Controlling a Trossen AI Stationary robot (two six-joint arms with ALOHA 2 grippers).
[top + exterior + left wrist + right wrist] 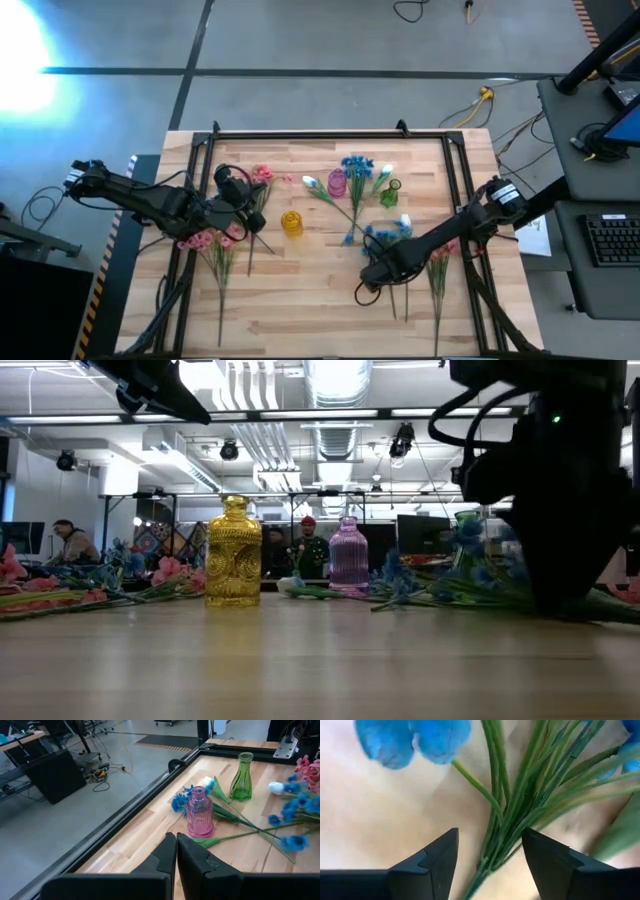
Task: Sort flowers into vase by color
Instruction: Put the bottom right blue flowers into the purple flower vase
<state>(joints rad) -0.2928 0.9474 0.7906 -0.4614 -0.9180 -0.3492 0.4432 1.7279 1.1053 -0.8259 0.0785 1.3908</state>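
- Blue flower spray [507,815]: lies flat on the bench [320,300], right of centre in the high view. Its bundled green stems run as one long axis from the lower bench edge up toward the blue blossoms [385,233], which sit near the green vase.
- Right gripper [490,857]: low over this spray, jaws spread to either side of the stem bundle; the stems pass between them. Whether the jaws touch the stems cannot be told.
- Second blue spray [356,168]: blossoms at the far middle of the bench, stem slanting down across the centre.
- White buds [312,181]: one beside the pink vase, others by the green vase; stems cross the blue stems.
- Pink flower sprays [205,241]: on the left side, under the left arm, stems pointing toward the near edge. Another pink cluster [262,174] lies farther back; a further pink spray [438,262] lies by the right arm, stem toward the near edge.
- Vases, all upright: yellow vase [291,223] near centre, pink vase [337,183] behind it, green vase [390,192] to its right. All stand apart from one another.
- Left gripper [176,851]: held above the left part of the bench, jaws pressed together, nothing between them.
- Background in the low view: people [311,547] seated in the room beyond the bench.
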